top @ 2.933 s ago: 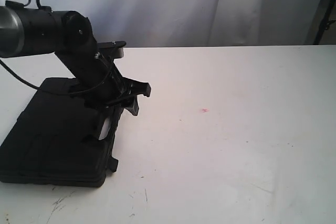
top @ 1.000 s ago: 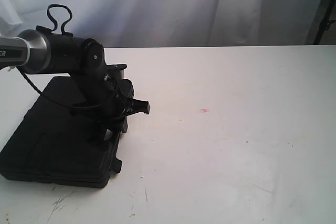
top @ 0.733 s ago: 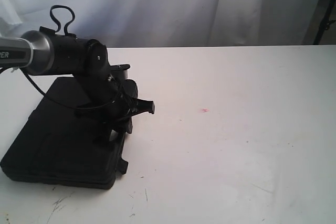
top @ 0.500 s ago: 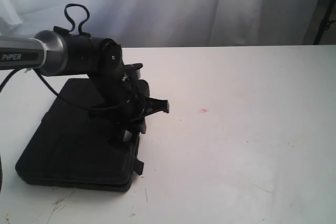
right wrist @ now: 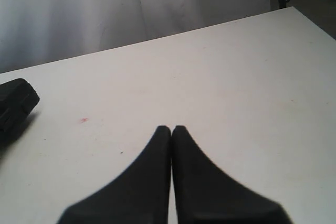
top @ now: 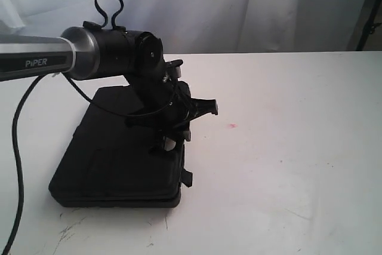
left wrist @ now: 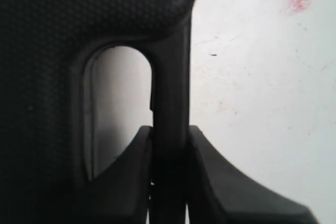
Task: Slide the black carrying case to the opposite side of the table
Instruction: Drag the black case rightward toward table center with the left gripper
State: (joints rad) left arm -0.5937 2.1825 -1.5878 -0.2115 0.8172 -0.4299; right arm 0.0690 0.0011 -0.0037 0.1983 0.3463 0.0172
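The matte-black case (top: 113, 159) lies flat on the left part of the white table (top: 286, 159). My left gripper (top: 171, 141) reaches down onto its right edge, at the handle slot. In the left wrist view this gripper (left wrist: 170, 129) is shut on the case's handle bar (left wrist: 170, 77), one finger inside the slot and one outside it. My right gripper (right wrist: 171, 128) hovers over bare table, shut with nothing between its fingers; it does not show in the exterior view. One corner of the case (right wrist: 16, 98) appears at the edge of the right wrist view.
A tiny pink spot (top: 232, 126) marks the table right of the case. Faint dark scratches (top: 68, 231) run near the front edge. A white curtain (top: 239, 4) hangs behind the table. The left arm's cable (top: 18, 147) loops down at the far left.
The left gripper has moved to the right with the case's handle in its grip, and the case has slid to the right across the table toward the pink spot.
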